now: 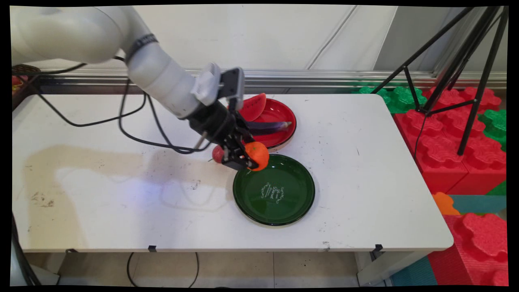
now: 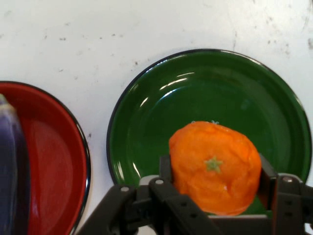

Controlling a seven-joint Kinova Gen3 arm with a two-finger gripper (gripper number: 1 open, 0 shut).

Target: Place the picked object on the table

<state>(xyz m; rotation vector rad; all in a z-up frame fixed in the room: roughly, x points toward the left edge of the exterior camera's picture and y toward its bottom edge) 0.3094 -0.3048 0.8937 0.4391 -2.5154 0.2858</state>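
My gripper [image 1: 252,159] is shut on an orange fruit [image 1: 258,155], holding it well above the green plate [image 1: 284,202]. In the hand view the orange [image 2: 215,166] sits clamped between the two fingers, with the green plate [image 2: 161,122] under it. A small red fruit [image 1: 217,154] lies on the table right behind the gripper, partly hidden by it.
A red plate [image 1: 279,111] stands behind the green one, carrying a watermelon slice [image 1: 253,106] and a purple eggplant [image 1: 269,126]; its rim [image 2: 80,142] shows at the hand view's left. Black cables [image 1: 134,121] trail across the table's left. A tripod [image 1: 466,65] and foam blocks stand at the right.
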